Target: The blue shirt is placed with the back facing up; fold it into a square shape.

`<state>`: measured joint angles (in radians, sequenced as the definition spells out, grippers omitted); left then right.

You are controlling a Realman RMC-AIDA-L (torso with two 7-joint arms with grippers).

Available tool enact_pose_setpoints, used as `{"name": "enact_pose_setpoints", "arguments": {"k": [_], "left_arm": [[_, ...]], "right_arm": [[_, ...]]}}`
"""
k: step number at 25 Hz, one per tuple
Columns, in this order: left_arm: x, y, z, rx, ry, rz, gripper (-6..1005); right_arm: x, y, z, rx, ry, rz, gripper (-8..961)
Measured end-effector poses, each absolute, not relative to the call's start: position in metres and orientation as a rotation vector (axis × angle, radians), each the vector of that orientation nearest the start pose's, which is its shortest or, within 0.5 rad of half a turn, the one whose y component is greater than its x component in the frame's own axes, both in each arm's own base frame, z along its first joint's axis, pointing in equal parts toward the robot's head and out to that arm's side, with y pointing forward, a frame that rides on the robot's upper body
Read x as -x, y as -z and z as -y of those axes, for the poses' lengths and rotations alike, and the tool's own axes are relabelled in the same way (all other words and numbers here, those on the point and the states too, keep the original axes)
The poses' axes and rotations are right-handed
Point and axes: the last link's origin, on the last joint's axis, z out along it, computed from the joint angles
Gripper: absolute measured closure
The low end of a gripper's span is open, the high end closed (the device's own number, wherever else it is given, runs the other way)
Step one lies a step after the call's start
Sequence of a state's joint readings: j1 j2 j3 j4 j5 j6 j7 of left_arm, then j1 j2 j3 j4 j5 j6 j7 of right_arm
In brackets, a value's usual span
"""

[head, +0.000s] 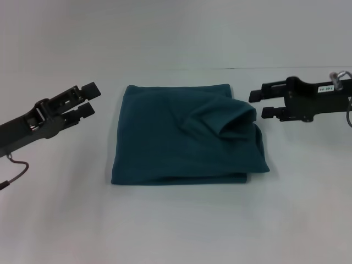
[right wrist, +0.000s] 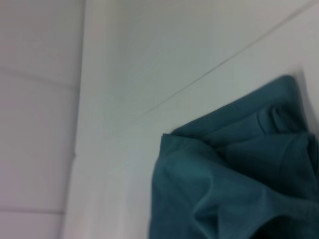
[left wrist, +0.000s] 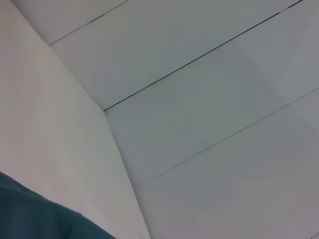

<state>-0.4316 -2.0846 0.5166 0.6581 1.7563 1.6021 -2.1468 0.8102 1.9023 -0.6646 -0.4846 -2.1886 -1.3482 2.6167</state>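
The blue shirt (head: 184, 135) lies folded into a rough square in the middle of the white table (head: 176, 225). Its right side is rumpled, with a sleeve bulging up near the right edge. My left gripper (head: 86, 99) hangs open and empty to the left of the shirt, apart from it. My right gripper (head: 263, 103) hangs open and empty just off the shirt's upper right corner. The shirt also shows in the right wrist view (right wrist: 234, 174) and as a small corner in the left wrist view (left wrist: 35, 216).
A thin seam (head: 286, 68) runs along the far side of the table. A loose cable (head: 14, 173) hangs under my left arm.
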Motion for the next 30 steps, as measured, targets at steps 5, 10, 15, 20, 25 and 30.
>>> {"name": "enact_pose_setpoints", "arguments": {"k": [5, 10, 15, 20, 25, 30], "left_arm": [[0.281, -0.042, -0.321, 2.071, 1.345, 1.683, 62], [0.282, -0.041, -0.323, 2.05, 1.345, 1.688, 62], [0.283, -0.042, -0.327, 2.005, 1.358, 1.693, 62], [0.282, -0.044, -0.329, 1.965, 1.42, 1.685, 62], [0.283, -0.046, -0.331, 1.947, 1.425, 1.681, 63], [0.289, -0.052, -0.33, 1.907, 1.44, 1.675, 63]], "right_arm": [[-0.248, -0.051, -0.417, 2.329, -0.522, -1.52, 313], [-0.264, -0.052, -0.403, 2.394, -0.446, -1.09, 312], [-0.274, -0.046, -0.396, 2.343, -0.408, -0.946, 312], [-0.284, -0.036, -0.394, 2.313, -0.385, -0.908, 313], [-0.283, -0.033, -0.397, 2.294, -0.436, -0.894, 313], [-0.278, -0.033, -0.398, 2.303, -0.452, -0.882, 312]]}}
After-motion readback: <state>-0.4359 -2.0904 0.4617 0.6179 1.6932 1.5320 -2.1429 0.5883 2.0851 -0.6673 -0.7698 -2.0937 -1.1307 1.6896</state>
